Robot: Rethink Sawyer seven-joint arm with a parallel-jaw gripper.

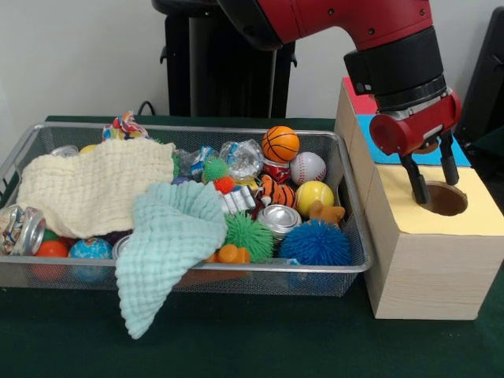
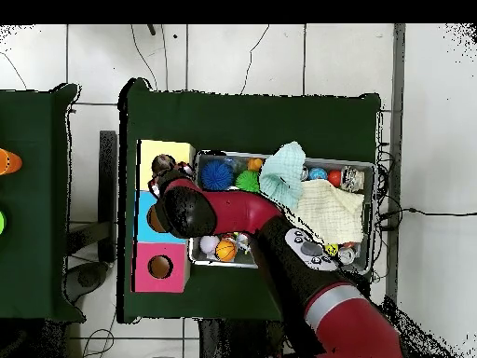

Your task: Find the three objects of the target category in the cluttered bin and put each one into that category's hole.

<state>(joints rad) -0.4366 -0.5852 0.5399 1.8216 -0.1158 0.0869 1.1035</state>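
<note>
- Knotted fabric bundle [image 1: 126,126]: sitting at the cluttered bin's [image 1: 346,169] eleven-o'clock corner, awaiting pickup.
- Gripper [image 1: 432,181]: hovering over the yellow hole [image 1: 445,198], fingers [image 1: 416,183] apart, empty; next approach wants descending vertically, avoiding cloths.

My arm [image 1: 346,24] comes down from the upper edge in the front view, red shell bending into a black wrist cuff [image 1: 398,67] that points down at a slant over the yellow-topped wooden box [image 1: 472,216]. My gripper [image 1: 433,179] hangs just above that box's round hole, two dark fingers [image 1: 415,179] spread apart with nothing between them. In the overhead view the arm [image 2: 279,233] reaches from the base across toward the same box [image 2: 158,149].
</note>
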